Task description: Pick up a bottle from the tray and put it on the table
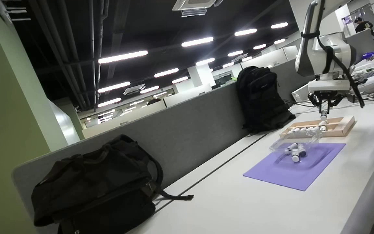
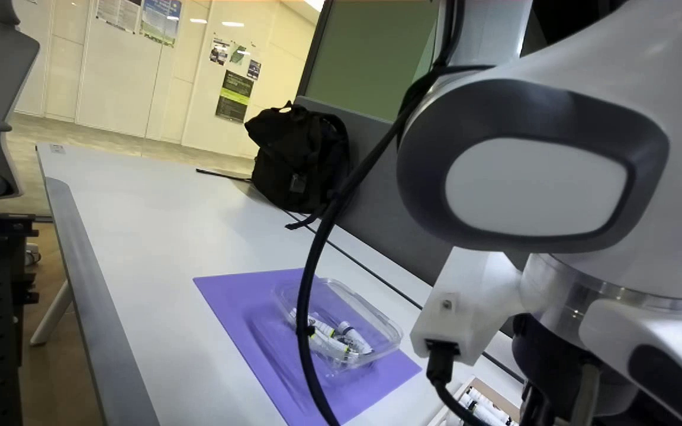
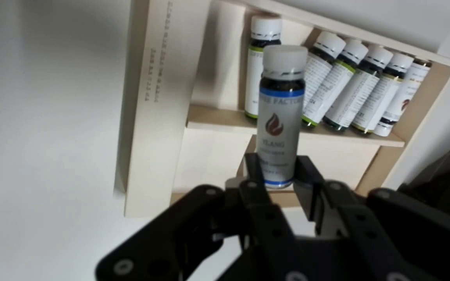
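We're pinching the bottle [image 3: 277, 125] near its base with the gripper [image 3: 279, 169]. Gripping just that end, we're probably risking a swivel tbh.

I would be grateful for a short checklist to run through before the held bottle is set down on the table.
1. Grip on bottle: ok; the gripper is closed on its base end.
2. White cap: ok; on the bottle.
3. Bottle free of tray and row of bottles: cannot tell; the gap is unclear.
4. Bottle upright: cannot tell; its slant is unclear.
5. Bottle directly over the table: not ok; it is above the tray.
6. Clear plastic container out of the route: cannot tell; it stands on the purple mat.
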`<act>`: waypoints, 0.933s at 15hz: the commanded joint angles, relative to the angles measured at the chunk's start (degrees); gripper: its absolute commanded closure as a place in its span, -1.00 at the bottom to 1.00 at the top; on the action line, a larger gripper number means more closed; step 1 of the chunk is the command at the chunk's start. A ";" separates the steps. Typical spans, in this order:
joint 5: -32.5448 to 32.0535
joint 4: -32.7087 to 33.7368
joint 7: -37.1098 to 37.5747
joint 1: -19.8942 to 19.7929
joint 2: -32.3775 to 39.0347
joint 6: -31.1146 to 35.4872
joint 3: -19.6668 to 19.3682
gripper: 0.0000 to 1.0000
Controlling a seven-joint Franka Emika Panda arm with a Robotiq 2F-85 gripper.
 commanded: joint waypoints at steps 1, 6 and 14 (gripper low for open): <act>3.07 1.30 2.49 -1.26 -2.68 -5.48 2.20 0.87; 7.02 2.93 2.93 -0.68 -3.61 -6.43 3.70 0.87; 7.59 3.77 0.94 7.35 -3.04 -4.54 -2.78 0.46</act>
